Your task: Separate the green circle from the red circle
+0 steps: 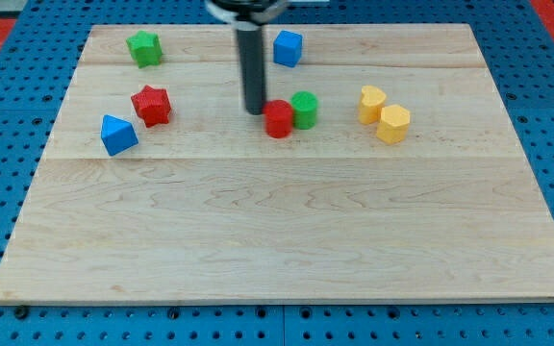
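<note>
The red circle [278, 119] and the green circle [304, 110] stand touching each other near the middle of the wooden board, the green one to the right and slightly higher in the view. My tip [255, 111] is just left of the red circle, very close to or touching its upper left side. The dark rod rises straight up from there to the view's top.
A green star [144, 48] is at the top left, a blue cube [288, 47] at the top middle. A red star [151, 105] and a blue triangle block [117, 135] sit at the left. Two yellow blocks [372, 104] [393, 124] touch at the right.
</note>
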Controlling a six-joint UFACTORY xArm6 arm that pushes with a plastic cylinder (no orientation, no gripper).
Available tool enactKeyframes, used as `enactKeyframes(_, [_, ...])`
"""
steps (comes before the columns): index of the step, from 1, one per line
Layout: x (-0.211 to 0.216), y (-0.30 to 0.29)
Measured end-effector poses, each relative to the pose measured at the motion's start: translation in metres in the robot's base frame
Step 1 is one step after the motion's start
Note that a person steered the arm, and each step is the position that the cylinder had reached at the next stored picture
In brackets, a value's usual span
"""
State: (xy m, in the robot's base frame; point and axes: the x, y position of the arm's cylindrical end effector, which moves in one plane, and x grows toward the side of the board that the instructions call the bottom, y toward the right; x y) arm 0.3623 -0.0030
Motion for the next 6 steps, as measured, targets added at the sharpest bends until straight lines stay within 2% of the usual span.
enactKeyframes(1, [0.020,-0.067])
enactKeyframes(2, [0.076,-0.046])
enactKeyframes(3, [0.081,0.004])
enactKeyframes(5, [-0.046,0.061])
enactKeyframes(6, [-0.026,0.021])
